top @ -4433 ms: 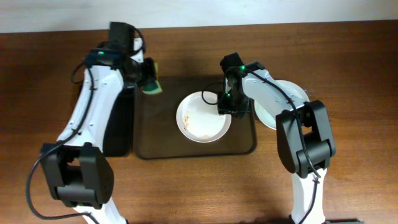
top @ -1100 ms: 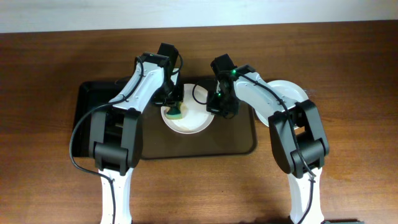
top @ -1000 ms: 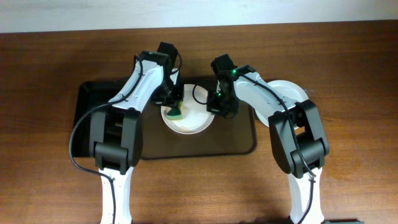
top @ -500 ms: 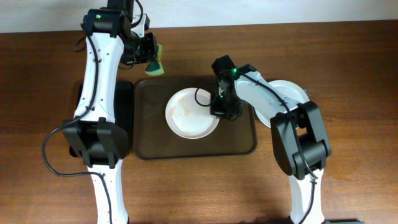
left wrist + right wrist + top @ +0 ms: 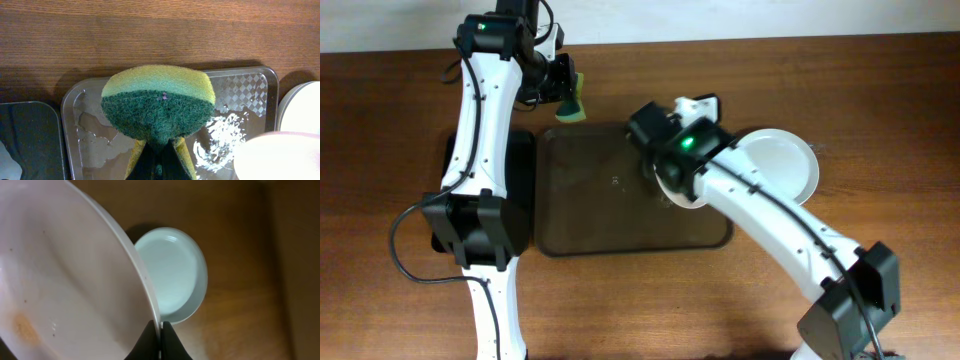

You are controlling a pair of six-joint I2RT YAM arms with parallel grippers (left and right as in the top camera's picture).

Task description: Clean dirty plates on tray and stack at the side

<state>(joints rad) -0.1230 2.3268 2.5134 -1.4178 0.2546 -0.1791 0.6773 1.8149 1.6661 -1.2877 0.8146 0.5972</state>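
Two round white plates show. The right claw [image 5: 160, 332] is clenched on the rim of the brown-specked white plate [image 5: 65, 280], held over the right part of the dark-brown rectangular tray [image 5: 590, 200]; its arm hides most of that plate from overhead. A pale bluish-white plate [image 5: 775, 165] lies on the wooden worktop [image 5: 880, 120] just beside the tray. The left claw [image 5: 159, 161] grips a green-and-yellow sponge [image 5: 157, 100] beyond the tray's far rim.

Sponge [image 5: 157, 107] coarse, fibrous (yellow foam behind); tray [image 5: 240, 95] wet, glossy; plate [image 5: 65, 280] smooth, glazed; table [image 5: 150, 30] grained wood.
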